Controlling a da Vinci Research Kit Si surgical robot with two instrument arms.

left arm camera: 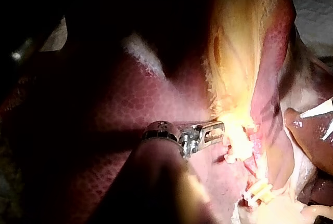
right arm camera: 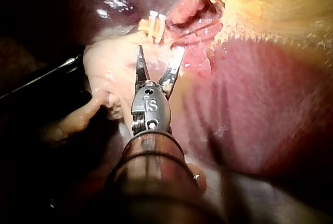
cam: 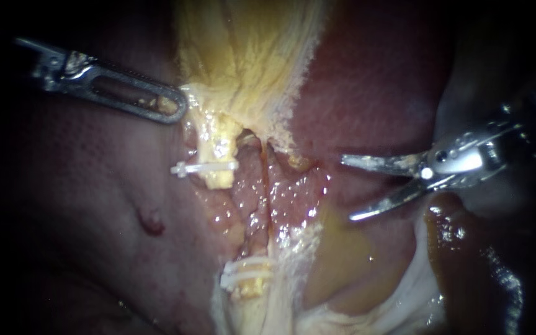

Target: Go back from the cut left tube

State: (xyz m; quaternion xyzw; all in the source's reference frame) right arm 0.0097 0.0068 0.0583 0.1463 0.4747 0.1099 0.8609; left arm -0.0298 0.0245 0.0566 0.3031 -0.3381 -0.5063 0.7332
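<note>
white clips [cam: 205, 167] flank the cut left tube [cam: 218, 152]; right instrument [cam: 347, 188] hand wide, empty; likely step: retreat, needing straight pullback

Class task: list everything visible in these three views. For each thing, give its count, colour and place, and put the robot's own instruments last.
liver: one, dark red, on both sides of the dissected strip
gallbladder: one, yellow, above the strip in the endoscope view
tube stumps: two, pale yellow, one just under the gallbladder and one further down, with a gap between them
clips: at least three, white, one across the upper stump and the rest across the lower stump
left instrument: one, silver, gripping the gallbladder's edge
right instrument: one, silver, blades open, off to the side of the stumps over the liver
</note>
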